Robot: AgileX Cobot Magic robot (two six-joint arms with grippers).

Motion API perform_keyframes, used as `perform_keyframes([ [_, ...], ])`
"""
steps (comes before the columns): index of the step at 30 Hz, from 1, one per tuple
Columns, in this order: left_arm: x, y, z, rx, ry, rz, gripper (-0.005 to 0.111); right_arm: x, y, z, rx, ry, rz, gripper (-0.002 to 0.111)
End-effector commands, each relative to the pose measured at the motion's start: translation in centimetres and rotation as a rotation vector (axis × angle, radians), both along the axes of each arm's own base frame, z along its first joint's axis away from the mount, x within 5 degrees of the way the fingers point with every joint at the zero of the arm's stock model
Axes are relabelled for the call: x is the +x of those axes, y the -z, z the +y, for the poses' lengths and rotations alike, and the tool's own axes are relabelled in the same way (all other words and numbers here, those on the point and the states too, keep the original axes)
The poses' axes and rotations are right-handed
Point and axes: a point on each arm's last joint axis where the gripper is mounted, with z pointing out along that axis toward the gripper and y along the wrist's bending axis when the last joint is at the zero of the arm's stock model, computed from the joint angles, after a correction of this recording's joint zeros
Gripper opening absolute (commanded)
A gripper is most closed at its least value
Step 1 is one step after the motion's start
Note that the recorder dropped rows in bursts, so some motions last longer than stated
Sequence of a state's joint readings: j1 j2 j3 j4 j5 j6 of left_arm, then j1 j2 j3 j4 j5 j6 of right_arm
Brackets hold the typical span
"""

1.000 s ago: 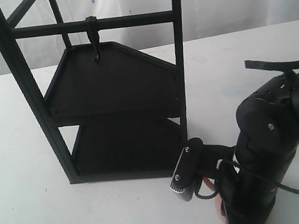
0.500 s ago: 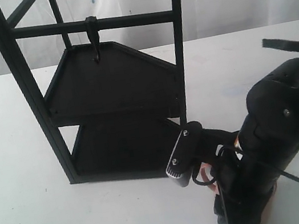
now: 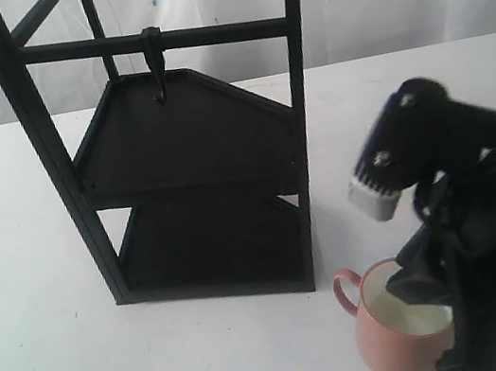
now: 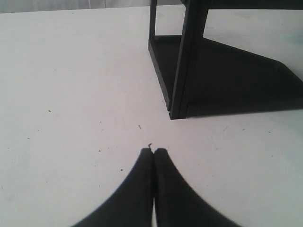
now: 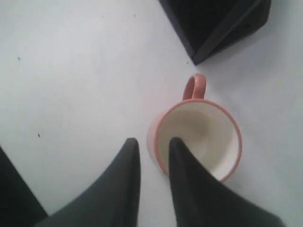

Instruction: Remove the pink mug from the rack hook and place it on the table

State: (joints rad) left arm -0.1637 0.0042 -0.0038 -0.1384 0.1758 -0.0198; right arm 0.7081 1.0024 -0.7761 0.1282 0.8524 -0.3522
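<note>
The pink mug (image 3: 392, 347) stands upright on the white table (image 3: 34, 281) just in front of the rack's right front foot, with its handle towards the rack. In the right wrist view the pink mug (image 5: 199, 135) shows its cream inside. My right gripper (image 5: 152, 142) is open just above its rim, one finger over the inside, one outside the wall, touching nothing that I can see. The rack hook (image 3: 156, 72) on the black crossbar is bare. My left gripper (image 4: 154, 151) is shut and empty over the table near a rack foot (image 4: 177, 113).
The tall black two-shelf rack (image 3: 184, 149) fills the middle of the table. My right arm (image 3: 468, 204) bulks over the front right corner. White curtain hangs behind the table's far edge.
My right arm has lifted up from the table, its wrist camera rising. The pink mug, mostly hidden behind the arm before, now stands partly uncovered on the table.
</note>
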Motion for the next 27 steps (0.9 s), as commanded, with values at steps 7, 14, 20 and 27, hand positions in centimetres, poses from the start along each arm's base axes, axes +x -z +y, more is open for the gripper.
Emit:
perform_keyframes([
  [7,0.0,0.1,0.0,-0.005,-0.005,-0.002,0.000,-7.0,-6.1,-5.4,0.446,0.181,-0.124,0.000],
  [14,0.0,0.1,0.0,-0.005,-0.005,-0.002,0.000,-9.9,-7.3,-7.9,0.584,0.188,-0.210,0.000],
  [20,0.0,0.1,0.0,-0.005,-0.005,-0.002,0.000,-11.4,-7.7,-9.2,0.642,0.177,-0.264,0.000],
  [27,0.0,0.1,0.0,-0.005,-0.005,-0.002,0.000,-12.2,-7.8,-9.9,0.665,0.170,-0.299,0.000],
])
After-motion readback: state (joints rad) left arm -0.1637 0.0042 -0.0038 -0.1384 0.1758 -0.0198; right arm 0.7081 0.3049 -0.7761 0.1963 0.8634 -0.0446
